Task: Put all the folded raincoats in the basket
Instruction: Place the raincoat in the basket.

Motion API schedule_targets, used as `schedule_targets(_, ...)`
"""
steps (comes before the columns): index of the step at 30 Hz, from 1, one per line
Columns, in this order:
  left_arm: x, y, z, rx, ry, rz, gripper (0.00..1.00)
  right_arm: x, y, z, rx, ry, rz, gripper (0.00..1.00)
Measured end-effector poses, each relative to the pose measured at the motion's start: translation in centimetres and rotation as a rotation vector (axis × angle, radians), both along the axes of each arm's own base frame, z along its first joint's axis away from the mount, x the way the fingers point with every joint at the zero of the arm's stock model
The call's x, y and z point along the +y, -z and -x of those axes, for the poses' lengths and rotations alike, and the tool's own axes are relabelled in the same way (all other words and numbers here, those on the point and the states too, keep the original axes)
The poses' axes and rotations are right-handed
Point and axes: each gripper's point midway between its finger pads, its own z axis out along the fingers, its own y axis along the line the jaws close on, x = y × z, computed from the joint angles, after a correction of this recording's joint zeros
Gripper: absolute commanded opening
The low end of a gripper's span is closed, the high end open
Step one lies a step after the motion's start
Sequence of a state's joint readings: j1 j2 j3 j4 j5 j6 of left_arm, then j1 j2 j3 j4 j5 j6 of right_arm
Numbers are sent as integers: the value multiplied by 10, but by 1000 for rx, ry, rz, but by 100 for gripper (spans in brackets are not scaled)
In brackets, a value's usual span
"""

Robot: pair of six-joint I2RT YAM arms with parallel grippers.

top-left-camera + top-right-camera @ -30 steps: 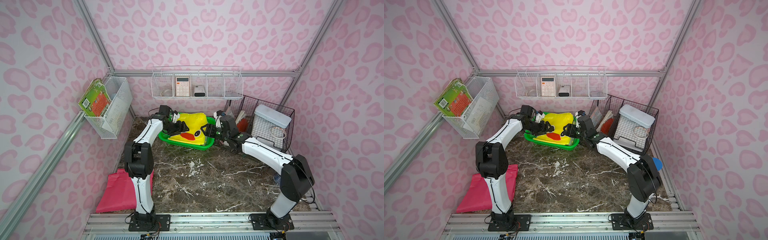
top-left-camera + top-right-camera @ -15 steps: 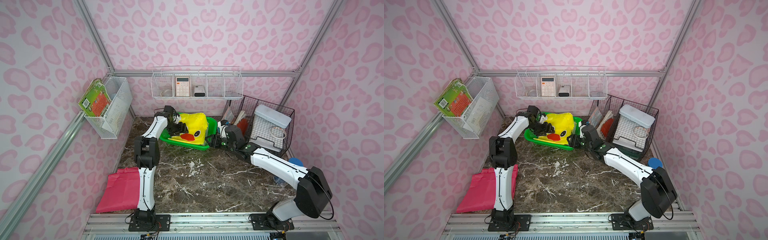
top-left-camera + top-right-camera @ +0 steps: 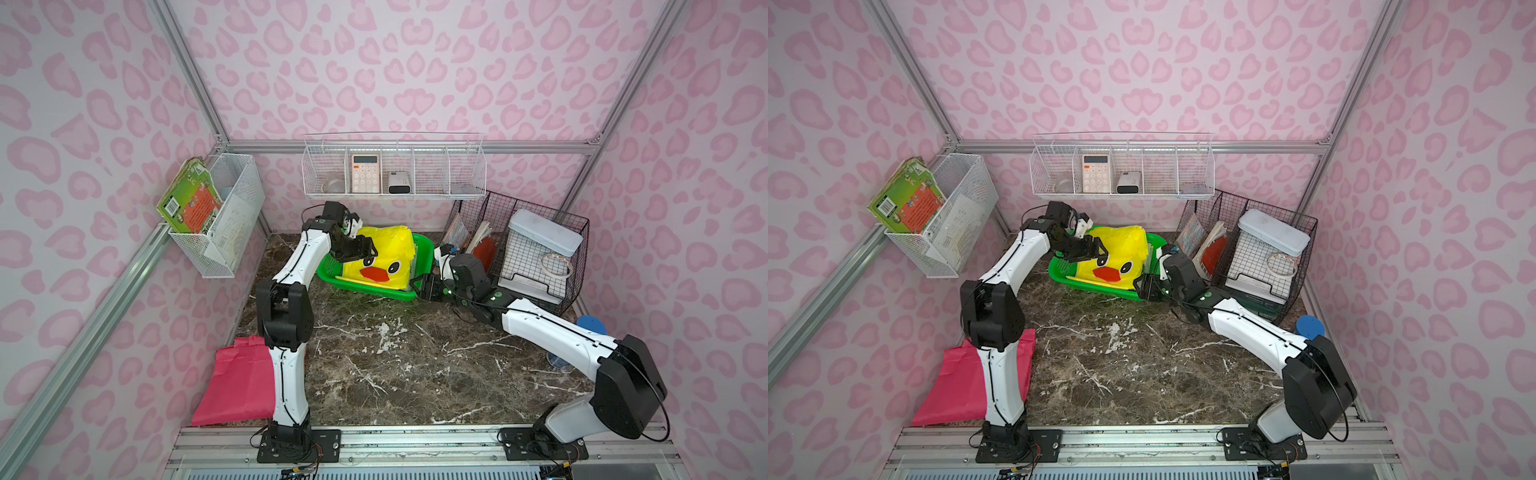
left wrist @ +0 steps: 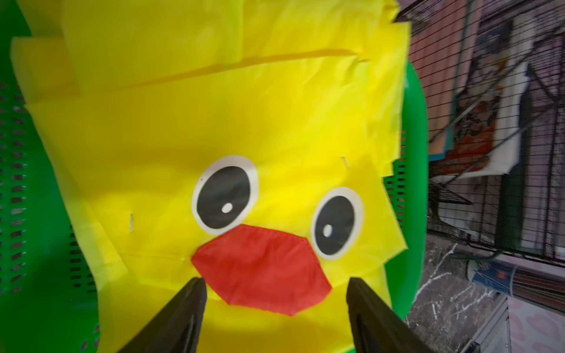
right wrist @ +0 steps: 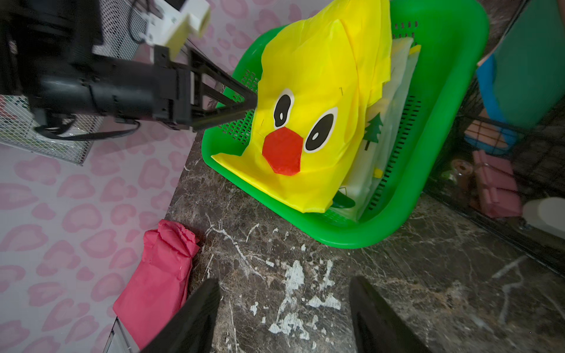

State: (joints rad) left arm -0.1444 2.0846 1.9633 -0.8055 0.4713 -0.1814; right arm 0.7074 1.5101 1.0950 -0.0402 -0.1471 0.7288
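While the raincoat (image 3: 386, 249) is lying in the basket (image 3: 365, 291), long axis far rim to near, one corner lapping the near rim, we are hovering the left claw (image 4: 275, 282) over its duck face, jaws spread, empty | right claw (image 5: 284, 282), spread and empty, hanging beside the basket | wire rack (image 3: 579, 266) crowding the right side, table (image 3: 395, 365) open in front

The right fingers (image 3: 420, 287) are now drawn back from the raincoat (image 3: 386, 249), lower in the frame, beside the right corner of the basket (image 3: 374, 293). The right elbow (image 3: 627, 386) is swung out to the lower right. The left fingers (image 3: 369, 250) sit in about the same place.
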Motion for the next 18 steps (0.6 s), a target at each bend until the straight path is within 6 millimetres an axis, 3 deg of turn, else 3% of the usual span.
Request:
schedule_targets(3,1,-32,19,-61,-10,35,78,5,11,1,23,-20,11,69)
schedule_targets(6,4,-47,43,-89,-20,53,78,14,18,-5,31,-44,23,69)
schedule_targets(14,23,-59,109,-114,-106,48,78,46,20,-53,12,-68,16,69)
schedule_targets(18,38,-63,133,-113,-182,34,80,59,35,-83,26,-64,16,69)
